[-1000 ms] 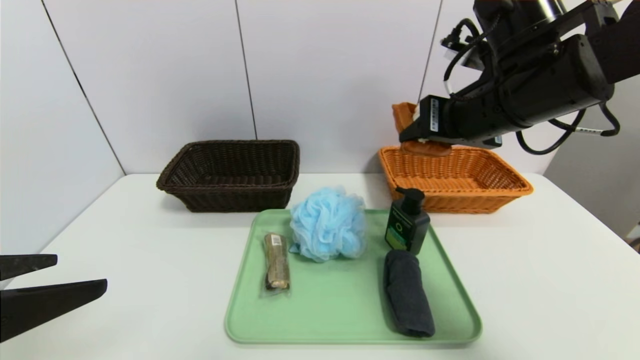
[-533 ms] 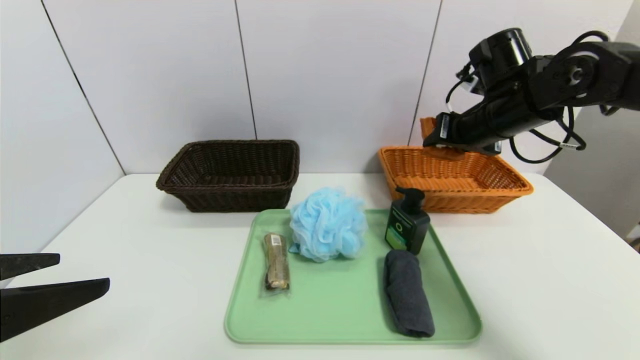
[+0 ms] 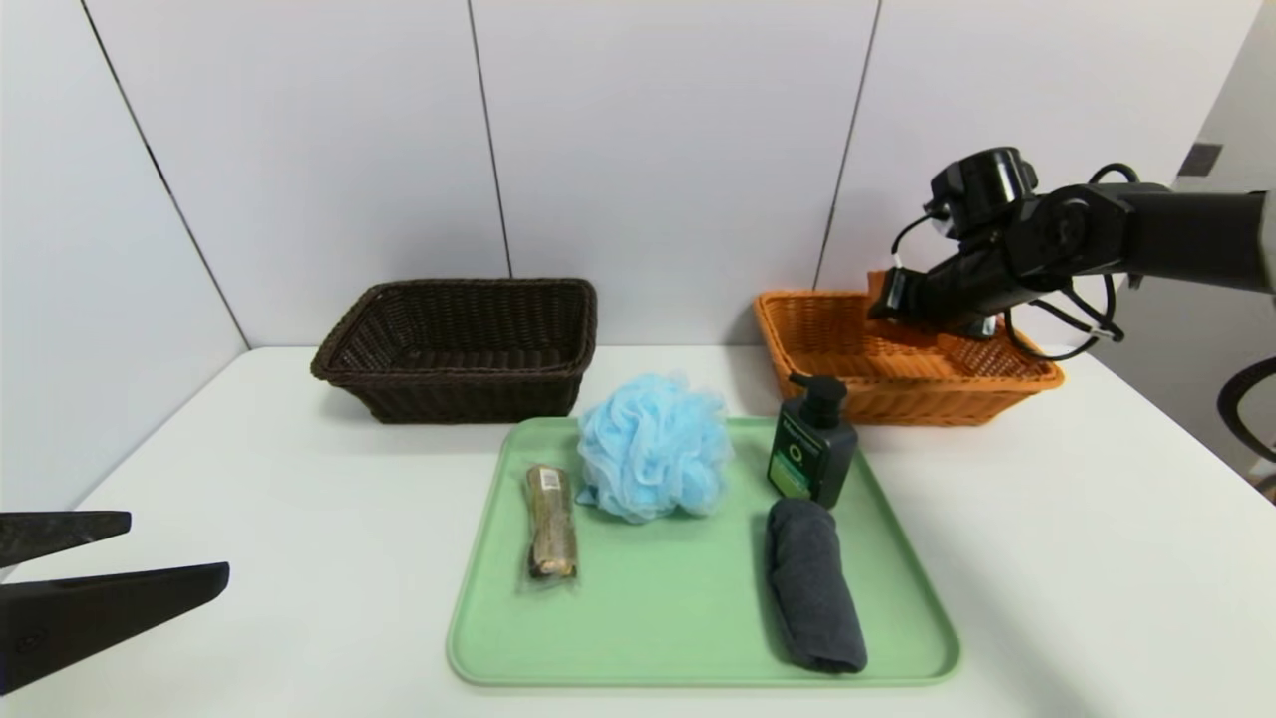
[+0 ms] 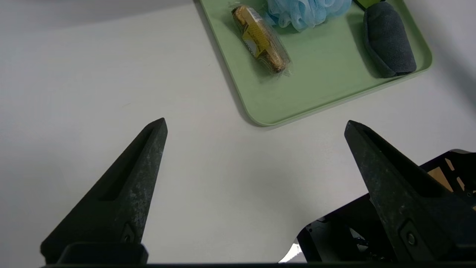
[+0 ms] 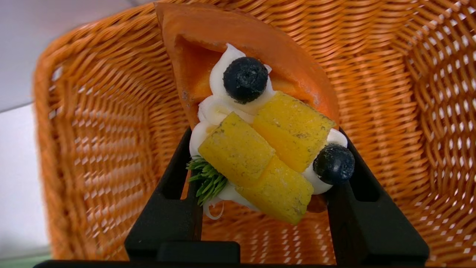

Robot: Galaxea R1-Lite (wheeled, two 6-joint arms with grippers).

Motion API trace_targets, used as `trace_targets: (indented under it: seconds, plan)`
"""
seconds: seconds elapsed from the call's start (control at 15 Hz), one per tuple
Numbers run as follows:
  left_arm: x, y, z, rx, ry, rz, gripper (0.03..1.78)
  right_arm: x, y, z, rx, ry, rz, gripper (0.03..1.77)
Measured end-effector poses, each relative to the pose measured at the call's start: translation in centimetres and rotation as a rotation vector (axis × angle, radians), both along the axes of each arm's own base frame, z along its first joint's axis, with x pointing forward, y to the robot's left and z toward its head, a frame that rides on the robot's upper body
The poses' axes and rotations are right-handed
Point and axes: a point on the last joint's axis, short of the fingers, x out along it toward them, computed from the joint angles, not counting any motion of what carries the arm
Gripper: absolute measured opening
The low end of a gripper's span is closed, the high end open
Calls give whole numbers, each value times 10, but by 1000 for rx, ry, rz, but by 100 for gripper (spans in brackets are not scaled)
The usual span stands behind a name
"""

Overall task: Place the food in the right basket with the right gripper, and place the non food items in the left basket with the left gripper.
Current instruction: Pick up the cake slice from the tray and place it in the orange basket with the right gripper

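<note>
Orange basket (image 3: 907, 402), right of the frame: my right gripper (image 5: 266, 160) squeezes the fruity waffle (image 5: 256, 141) over it, probably to drop it in. Lower left, my left gripper (image 4: 256, 126) waits wide open.

Gripped in right claw (image 5: 266, 130) above orange basket (image 3: 909, 401): curved waffle (image 5: 256, 123) with cream, fruit, 2 dark berries. On green tray (image 3: 658, 618): wrapped bar (image 3: 552, 521), blue puff (image 3: 653, 447), rolled towel (image 3: 814, 586), upright pump bottle (image 3: 812, 449). Behind: brown basket (image 3: 464, 391).
</note>
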Motion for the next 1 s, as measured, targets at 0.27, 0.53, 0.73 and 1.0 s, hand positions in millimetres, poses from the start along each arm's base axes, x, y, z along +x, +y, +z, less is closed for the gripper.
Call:
trace_targets:
  seconds: [0.27,0.53,0.73,1.0]
  plan:
    - [2,-1,0,2,6,-5,169,9,-13,-17,-5,30,-34,89]
    - [4,-2,0,2,11,-4,169,12,-14,-22,-6,36,-33,109]
    - [4,-2,0,2,11,-3,169,13,-14,-23,-7,38,-34,131]
    - [5,-2,-1,2,15,-4,169,12,-14,-23,-7,44,-33,147]
